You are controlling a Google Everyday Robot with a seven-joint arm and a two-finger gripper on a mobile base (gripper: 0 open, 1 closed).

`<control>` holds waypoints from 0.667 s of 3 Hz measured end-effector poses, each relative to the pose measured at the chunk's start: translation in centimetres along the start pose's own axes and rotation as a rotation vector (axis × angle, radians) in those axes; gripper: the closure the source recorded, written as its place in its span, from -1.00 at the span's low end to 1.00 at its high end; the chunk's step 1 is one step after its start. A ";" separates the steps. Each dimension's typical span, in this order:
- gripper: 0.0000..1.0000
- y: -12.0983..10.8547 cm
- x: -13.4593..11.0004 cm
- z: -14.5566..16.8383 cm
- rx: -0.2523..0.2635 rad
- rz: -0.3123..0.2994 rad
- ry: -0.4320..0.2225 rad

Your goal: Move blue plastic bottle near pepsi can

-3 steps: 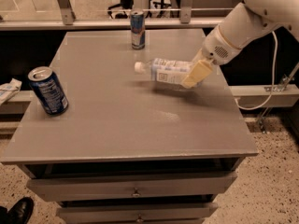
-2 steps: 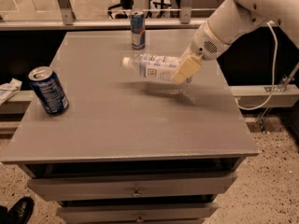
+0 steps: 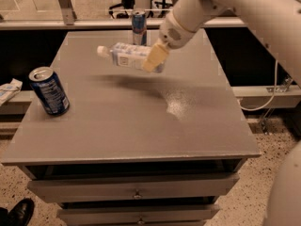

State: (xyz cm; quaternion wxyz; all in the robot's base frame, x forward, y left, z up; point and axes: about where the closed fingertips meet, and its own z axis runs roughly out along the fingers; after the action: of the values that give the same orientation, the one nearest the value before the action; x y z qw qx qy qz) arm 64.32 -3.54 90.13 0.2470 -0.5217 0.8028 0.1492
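Above table [image 3: 141,126], fingers [image 3: 155,59] clamp blue plastic bottle [image 3: 123,55] midair; base hidden.

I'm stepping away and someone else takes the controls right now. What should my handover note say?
Gripper: shut on the blue plastic bottle, holding it sideways in the air over the back half of the table, cap pointing left.
Pepsi can: stands near the table's left edge, well apart from the bottle.
Slim can: stands at the back edge, not part of the job.
Done: bottle picked up.
Left: carry it left and forward, set it down beside the pepsi can, release.
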 end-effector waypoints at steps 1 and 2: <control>1.00 1.1 -2.7 3.0 -0.021 0.087 0.004; 1.00 2.7 -4.4 5.5 -0.058 0.178 -0.012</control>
State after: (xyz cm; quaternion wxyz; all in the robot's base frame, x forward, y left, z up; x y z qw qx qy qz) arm 64.68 3.69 87.93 0.2223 -0.4546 0.8398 0.1969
